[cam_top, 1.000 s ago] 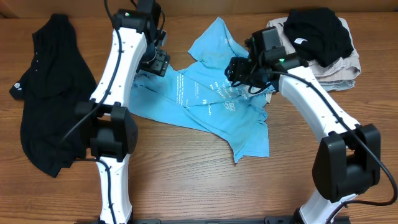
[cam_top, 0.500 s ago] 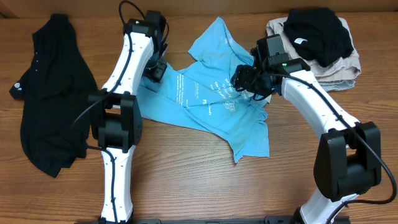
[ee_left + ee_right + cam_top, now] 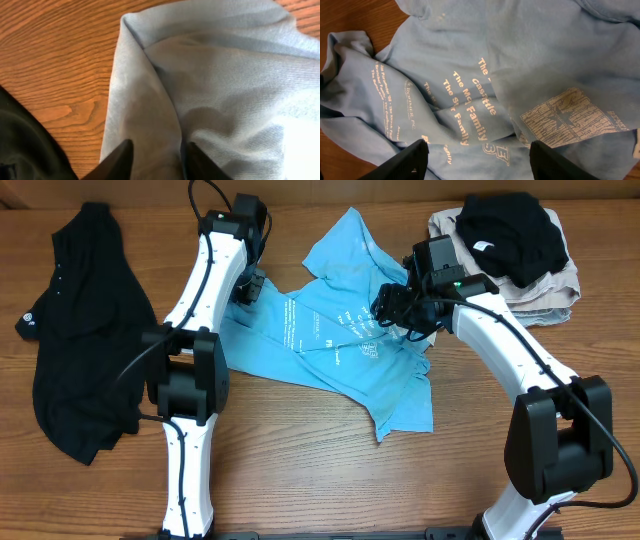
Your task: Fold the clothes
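Note:
The light blue T-shirt (image 3: pixel 345 345) with white lettering lies crumpled mid-table. My left gripper (image 3: pixel 248 288) is down at the shirt's left edge. In the left wrist view its fingers (image 3: pixel 159 159) are narrowly apart and straddle a fold of the blue fabric (image 3: pixel 225 75). My right gripper (image 3: pixel 395 308) is open and empty just above the shirt's upper right part. In the right wrist view its fingers (image 3: pixel 479 161) are wide apart over the lettering (image 3: pixel 470 107). The long black shirt (image 3: pixel 70 330) with a small white logo lies at the far left.
A black garment (image 3: pixel 510 230) sits on top of folded beige clothes (image 3: pixel 550 290) at the back right. Bare wooden table (image 3: pixel 300 460) runs along the front. Table wood (image 3: pixel 60 65) also shows left of the shirt's edge in the left wrist view.
My left gripper has dropped onto the shirt's left edge, with the fingers narrower. My right gripper has shifted slightly right and stayed open.

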`<state>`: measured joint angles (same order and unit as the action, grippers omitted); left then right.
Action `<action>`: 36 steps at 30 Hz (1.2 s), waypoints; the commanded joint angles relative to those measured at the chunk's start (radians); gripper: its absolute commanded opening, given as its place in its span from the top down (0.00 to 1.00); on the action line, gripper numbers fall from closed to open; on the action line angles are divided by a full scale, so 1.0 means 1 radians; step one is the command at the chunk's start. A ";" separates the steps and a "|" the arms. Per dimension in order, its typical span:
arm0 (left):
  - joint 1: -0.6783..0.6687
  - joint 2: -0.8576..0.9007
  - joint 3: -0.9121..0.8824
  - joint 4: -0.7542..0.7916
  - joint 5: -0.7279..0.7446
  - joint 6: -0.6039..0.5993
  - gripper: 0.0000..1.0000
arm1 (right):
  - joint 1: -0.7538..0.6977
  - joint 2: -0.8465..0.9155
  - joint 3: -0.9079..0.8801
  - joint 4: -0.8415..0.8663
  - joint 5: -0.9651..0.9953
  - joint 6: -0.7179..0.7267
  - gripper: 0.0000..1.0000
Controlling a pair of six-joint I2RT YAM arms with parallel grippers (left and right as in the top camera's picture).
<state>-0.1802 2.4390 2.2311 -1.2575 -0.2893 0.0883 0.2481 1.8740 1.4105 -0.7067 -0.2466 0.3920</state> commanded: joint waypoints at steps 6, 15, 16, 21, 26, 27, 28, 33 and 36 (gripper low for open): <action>0.021 0.008 -0.003 -0.002 -0.017 -0.010 0.90 | -0.008 0.002 -0.005 0.006 0.011 0.001 0.31; 0.025 -0.005 0.161 -0.050 -0.103 -0.086 0.96 | -0.008 0.002 -0.005 -0.004 0.011 0.001 0.32; 0.025 -0.005 0.217 -0.076 -0.102 -0.098 0.96 | -0.008 0.002 -0.005 -0.003 0.011 0.001 0.32; 0.021 -0.010 0.525 -0.221 -0.098 -0.130 0.96 | -0.008 0.000 0.001 0.006 0.010 -0.007 0.35; 0.016 -0.026 0.784 -0.343 -0.044 -0.130 0.96 | -0.009 -0.024 0.043 -0.027 -0.001 -0.061 0.37; 0.016 -0.031 0.826 -0.361 -0.027 -0.130 0.96 | -0.009 -0.035 0.056 -0.040 -0.001 -0.072 0.37; 0.016 -0.038 0.856 -0.373 -0.015 -0.130 0.96 | -0.009 -0.047 0.068 -0.051 -0.001 -0.082 0.37; 0.013 -0.119 0.911 -0.395 0.029 -0.129 0.96 | -0.009 -0.153 0.143 -0.132 0.000 -0.137 0.37; 0.005 -0.182 0.911 -0.410 0.028 -0.123 0.96 | -0.009 -0.231 0.166 -0.164 0.003 -0.144 0.37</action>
<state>-0.1638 2.3489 3.1115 -1.6611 -0.2852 -0.0250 0.2478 1.7687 1.5146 -0.8589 -0.2466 0.2852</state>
